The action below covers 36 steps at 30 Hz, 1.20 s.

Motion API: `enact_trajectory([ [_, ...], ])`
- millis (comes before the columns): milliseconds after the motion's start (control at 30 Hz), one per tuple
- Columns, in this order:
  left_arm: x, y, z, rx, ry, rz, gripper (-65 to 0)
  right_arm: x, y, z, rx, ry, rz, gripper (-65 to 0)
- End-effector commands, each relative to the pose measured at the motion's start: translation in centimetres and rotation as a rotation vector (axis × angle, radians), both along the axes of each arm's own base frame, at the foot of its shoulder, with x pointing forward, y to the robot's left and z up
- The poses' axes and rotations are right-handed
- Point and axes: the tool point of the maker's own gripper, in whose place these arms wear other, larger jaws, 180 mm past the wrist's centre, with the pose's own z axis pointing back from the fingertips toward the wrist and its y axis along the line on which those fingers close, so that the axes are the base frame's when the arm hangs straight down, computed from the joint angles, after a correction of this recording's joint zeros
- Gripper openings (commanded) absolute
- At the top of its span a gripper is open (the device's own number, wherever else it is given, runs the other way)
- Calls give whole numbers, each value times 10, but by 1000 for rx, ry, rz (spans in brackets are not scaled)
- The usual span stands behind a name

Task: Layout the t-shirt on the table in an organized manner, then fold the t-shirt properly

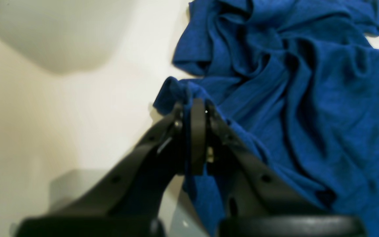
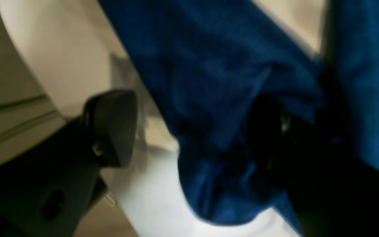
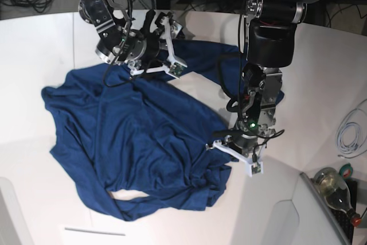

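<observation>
The t-shirt (image 3: 132,142), dark blue, lies crumpled over the centre and left of the table (image 3: 34,44) in the base view, w/ many folds. One part of it stretches up toward the top centre of the frame, and a small gap in the cloth near the lower edge shows white table.

Left gripper (image 1: 194,108): in the left wrist view the jaws are pressed together on a small bunch of t-shirt edge, at the centre of the frame. The rest of the cloth spreads to the right and upper right; bare table is on the left. In the base view this gripper (image 3: 229,142) is at the right-centre, at the right border of the cloth.

Right gripper (image 2: 189,131): in the right wrist view the jaws stand wide apart. One finger (image 2: 113,126) is at the left over the table, the other is dark behind the cloth at the right, and a hanging fold of t-shirt is between them. The view is blurred, so I cannot tell if the fingers touch the fabric. In the base view it (image 3: 150,50) is at the upper left-centre, at the top edge of the shirt.
</observation>
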Motion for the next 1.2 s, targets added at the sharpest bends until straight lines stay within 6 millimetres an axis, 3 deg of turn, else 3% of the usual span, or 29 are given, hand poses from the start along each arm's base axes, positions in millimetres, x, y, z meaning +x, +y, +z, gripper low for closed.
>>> enact_trajectory([
  [0,11,4,14,8,-48,-2,-650,-1,-3,-4,-20,10,5,-219],
  [67,7,12,11,22,-40,3,-650,-4,-1,-6,-7,13,2,-357],
  [167,-1,16,3,30,-20,3,-650,-11,-4,-4,-14,19,3,-650],
  [267,-12,28,-6,51,3,7,-650,-9,-13,18,3,-33,-34,-624],
  [400,-30,49,-19,97,4,17,-650,-1,-44,62,-68,-136,-37,-650],
  [533,-59,67,-36,144,13,19,-650,32,-84,111,-163,-264,-140,-650],
  [600,-80,75,-50,180,55,6,-650,52,-104,123,-221,-296,-192,-650],
  [767,-136,77,-78,287,145,-69,-650,112,-120,150,-257,-372,-268,-650],
  [967,-176,71,-76,302,152,-102,-650,173,-104,157,-187,-337,-336,-650],
  [1100,-184,67,-69,302,139,-111,-650,202,-94,122,-98,-203,-377,-620],
  [1167,-184,66,-66,302,129,-113,-650,201,-92,96,-103,-115,-360,-497],
])
